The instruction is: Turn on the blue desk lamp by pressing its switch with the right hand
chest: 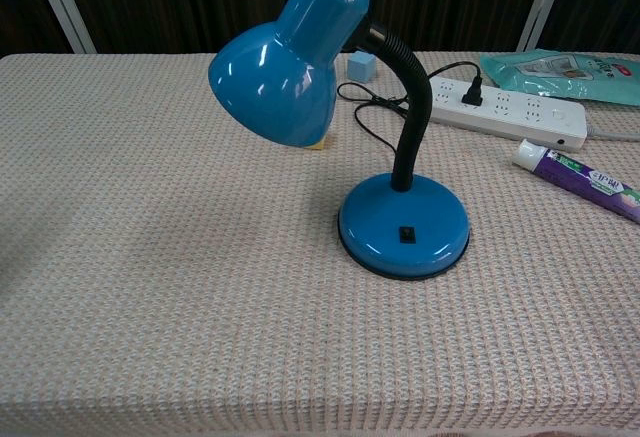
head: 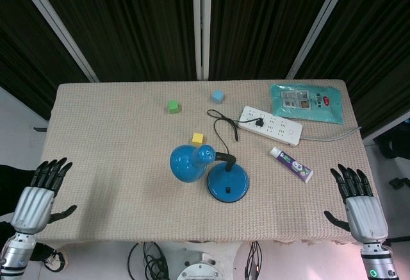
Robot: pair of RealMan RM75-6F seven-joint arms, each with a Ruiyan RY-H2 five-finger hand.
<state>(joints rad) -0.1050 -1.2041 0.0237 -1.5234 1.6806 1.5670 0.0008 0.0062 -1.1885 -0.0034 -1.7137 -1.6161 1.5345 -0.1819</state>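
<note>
The blue desk lamp (head: 227,181) stands near the table's middle front, its shade (chest: 283,59) bent over to the left on a black neck. A small black switch (chest: 406,233) sits on the front of its round base (chest: 403,224); the shade looks unlit. My right hand (head: 360,205) hovers over the table's front right corner, fingers spread, holding nothing, well to the right of the lamp. My left hand (head: 40,197) hovers over the front left corner, also spread and empty. Neither hand shows in the chest view.
A white power strip (head: 271,125) with the lamp's black plug lies behind the lamp. A toothpaste tube (head: 291,164) lies to its right, a teal wipes pack (head: 306,102) at the back right. Green (head: 173,106), light blue (head: 218,95) and yellow (head: 197,138) cubes sit behind.
</note>
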